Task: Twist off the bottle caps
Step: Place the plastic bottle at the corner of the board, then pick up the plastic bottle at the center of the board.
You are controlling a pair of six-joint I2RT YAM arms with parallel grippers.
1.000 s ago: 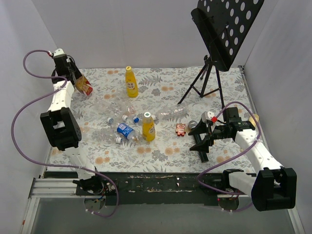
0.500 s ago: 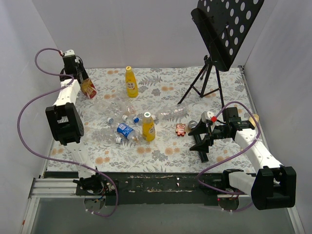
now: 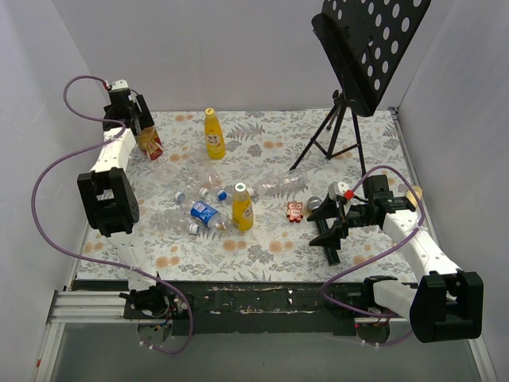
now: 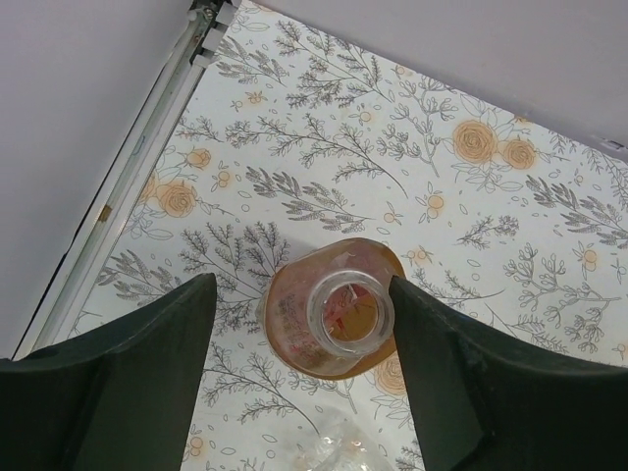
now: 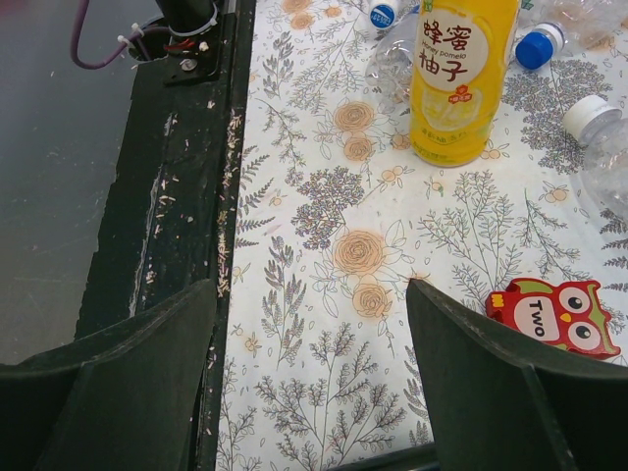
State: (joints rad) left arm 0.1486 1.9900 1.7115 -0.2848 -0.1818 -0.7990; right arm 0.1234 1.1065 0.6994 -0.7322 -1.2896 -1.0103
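Observation:
The squat brown red-labelled bottle [image 3: 149, 142] stands at the table's far left. In the left wrist view I look down into its open, capless neck [image 4: 345, 312]. My left gripper [image 4: 302, 289] is open above it, with the neck between the fingers and close to the right finger [image 4: 432, 353]; it shows in the top view [image 3: 137, 121]. My right gripper [image 5: 312, 289] is open and empty, low over the table near its front edge, also in the top view [image 3: 325, 229]. A yellow juice bottle [image 5: 461, 78] with a white cap [image 3: 240, 188] stands ahead of it.
A second yellow bottle [image 3: 213, 137] stands at the back. Clear bottles [image 3: 274, 187] and a blue-labelled bottle [image 3: 204, 213] lie mid-table. A red owl toy [image 5: 554, 316] lies nearby. A black music stand [image 3: 350, 79] rises at the back right.
My left arm has moved slightly right and down, and the brown bottle has shifted right with it and stands more upright. The right arm has not moved.

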